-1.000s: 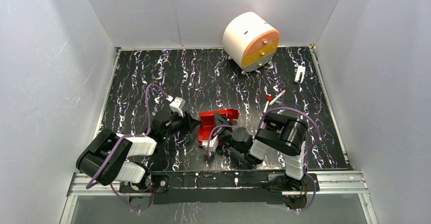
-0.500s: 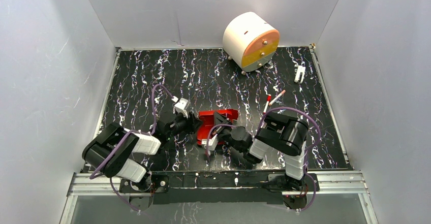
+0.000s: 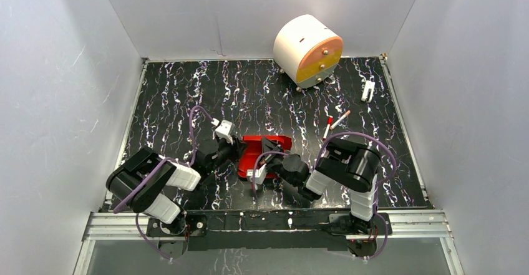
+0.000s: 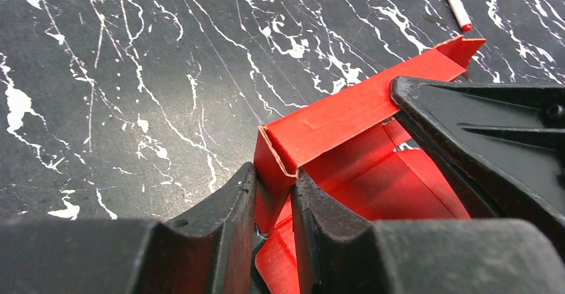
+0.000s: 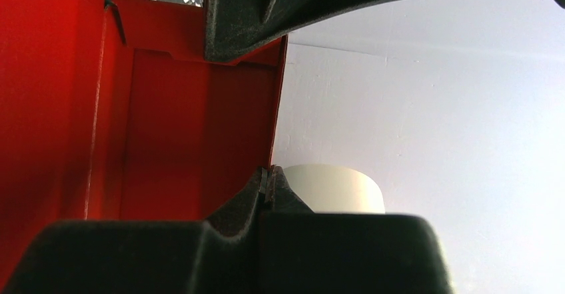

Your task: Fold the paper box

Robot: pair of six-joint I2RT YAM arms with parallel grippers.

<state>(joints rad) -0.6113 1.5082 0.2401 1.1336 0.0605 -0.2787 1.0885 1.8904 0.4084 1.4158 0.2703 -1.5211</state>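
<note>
The paper box (image 3: 265, 147) is bright red card, partly folded, lying on the dark marbled mat between both arms. In the left wrist view my left gripper (image 4: 274, 177) pinches the box's (image 4: 346, 117) upright folded corner, with a finger pressed on each side of the card. My left gripper (image 3: 236, 153) is at the box's left end in the top view. My right gripper (image 5: 268, 177) is shut on the thin edge of a red wall (image 5: 186, 127). From above, the right gripper (image 3: 272, 152) reaches over the box's middle. Its black finger (image 4: 480, 134) lies over the box's right part.
A white-and-orange drum (image 3: 309, 50) stands at the back right and shows behind the box (image 5: 333, 187). Two red-capped white pens (image 3: 334, 123) lie right of the box. A small white clip (image 3: 368, 90) lies far right. Grey walls enclose the mat.
My left arm has moved only a little at the box, and its jaws have narrowed onto the box's left corner. The right arm has stayed in place, still gripping.
</note>
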